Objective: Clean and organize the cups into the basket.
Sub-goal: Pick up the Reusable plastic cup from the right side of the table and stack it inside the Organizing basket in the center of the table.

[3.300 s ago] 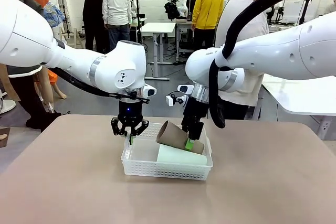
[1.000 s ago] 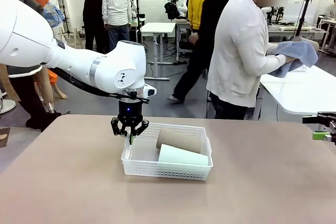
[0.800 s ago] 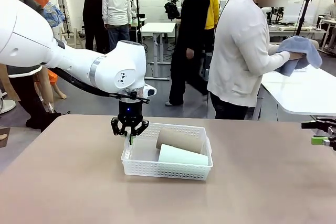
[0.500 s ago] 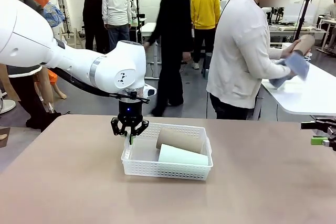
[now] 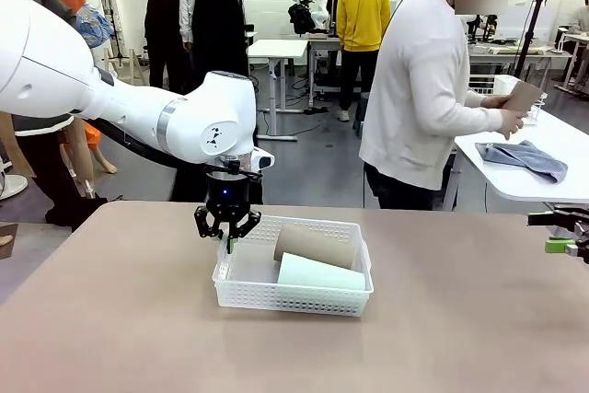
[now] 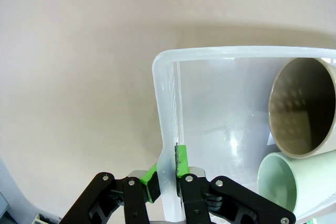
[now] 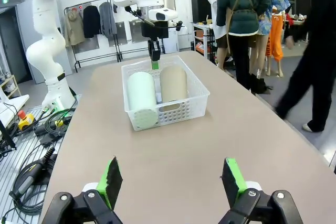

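The white basket (image 5: pixel 290 299) sits mid-table with two cups lying in it on their sides. A tan-brown cup (image 5: pixel 316 245) lies at the back and a pale mint cup (image 5: pixel 320 274) in front. My left gripper (image 5: pixel 227 242) is shut on the basket's left wall. In the left wrist view its green pads (image 6: pixel 181 161) pinch the basket rim (image 6: pixel 236 51), with the tan cup (image 6: pixel 302 114) and mint cup (image 6: pixel 286 182) mouths facing me. My right gripper (image 5: pixel 563 233) hangs open and empty at the table's right edge. From the right gripper (image 7: pixel 171 178), the basket (image 7: pixel 173 114) lies well ahead.
A person in white stands at the far side, turned toward a side table. Their hands hold a tan cup (image 5: pixel 523 97), and a blue cloth (image 5: pixel 521 156) lies on that table. Other people stand farther back. Bare tabletop (image 7: pixel 173 161) surrounds the basket.
The person in white has put the blue cloth down on the side table and now holds the tan cup. A passer-by in black walked left. Both arms stayed still.
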`<action>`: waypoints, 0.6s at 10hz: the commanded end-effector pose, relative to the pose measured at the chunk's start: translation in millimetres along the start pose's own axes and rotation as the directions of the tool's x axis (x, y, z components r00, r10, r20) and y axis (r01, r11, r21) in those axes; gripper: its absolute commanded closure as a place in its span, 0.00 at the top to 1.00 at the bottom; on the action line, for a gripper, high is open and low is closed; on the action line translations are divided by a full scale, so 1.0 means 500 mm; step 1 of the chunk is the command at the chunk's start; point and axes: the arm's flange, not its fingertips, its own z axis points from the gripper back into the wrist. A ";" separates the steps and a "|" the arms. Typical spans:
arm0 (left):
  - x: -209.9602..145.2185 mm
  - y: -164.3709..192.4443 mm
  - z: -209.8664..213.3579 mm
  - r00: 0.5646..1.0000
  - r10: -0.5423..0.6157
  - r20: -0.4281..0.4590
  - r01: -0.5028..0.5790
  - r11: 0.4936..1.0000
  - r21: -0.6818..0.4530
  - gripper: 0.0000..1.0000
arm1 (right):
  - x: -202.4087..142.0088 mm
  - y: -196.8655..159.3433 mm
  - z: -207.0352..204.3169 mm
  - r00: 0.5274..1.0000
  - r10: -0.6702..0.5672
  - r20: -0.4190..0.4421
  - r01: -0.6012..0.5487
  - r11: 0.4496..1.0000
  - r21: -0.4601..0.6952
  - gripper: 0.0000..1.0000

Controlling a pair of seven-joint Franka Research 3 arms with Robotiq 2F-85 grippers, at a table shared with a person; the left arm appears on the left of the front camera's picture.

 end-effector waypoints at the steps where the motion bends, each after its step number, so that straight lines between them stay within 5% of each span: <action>1: -0.001 0.000 0.002 1.000 0.003 0.002 -0.003 1.000 0.001 0.00 | 0.005 0.003 0.002 1.000 0.004 0.000 -0.004 1.000 -0.003 1.00; 6: -0.001 0.000 0.002 1.000 0.003 0.002 -0.003 1.000 0.001 0.00 | 0.005 0.003 0.002 1.000 0.004 0.000 -0.004 1.000 -0.003 1.00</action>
